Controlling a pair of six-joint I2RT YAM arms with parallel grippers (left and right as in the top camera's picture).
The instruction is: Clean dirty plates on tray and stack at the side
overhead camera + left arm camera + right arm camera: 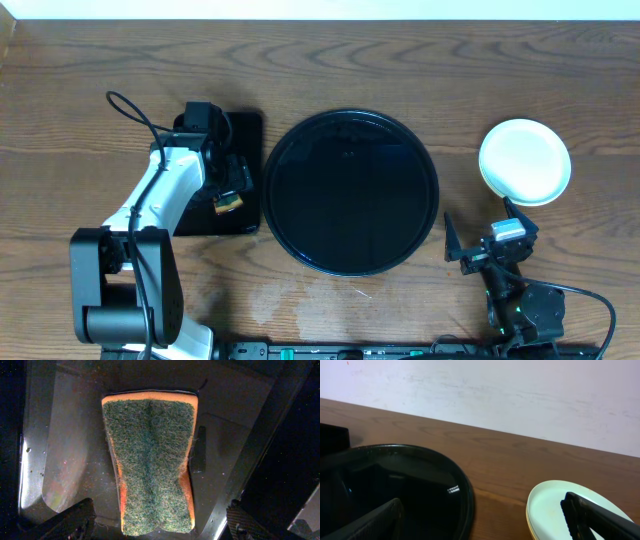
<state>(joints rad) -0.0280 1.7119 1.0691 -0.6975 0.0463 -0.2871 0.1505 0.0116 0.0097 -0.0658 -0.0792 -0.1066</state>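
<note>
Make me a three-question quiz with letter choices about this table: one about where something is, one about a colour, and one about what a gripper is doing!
1. Where is the stack of plates compared with the round tray?
A. inside it
B. on the table, to its right
C. underneath it

2. What colour is the rough top of the sponge?
A. pink
B. green
C. white

3. How is the left gripper?
A. open, holding nothing
B. shut on a plate
C. shut on the sponge

Answers:
1 B, the stack sits on bare wood beside the empty tray.
2 B, the scrubby face is dark green over an orange edge.
3 A, its fingers stand wide apart, clear of the sponge.
</note>
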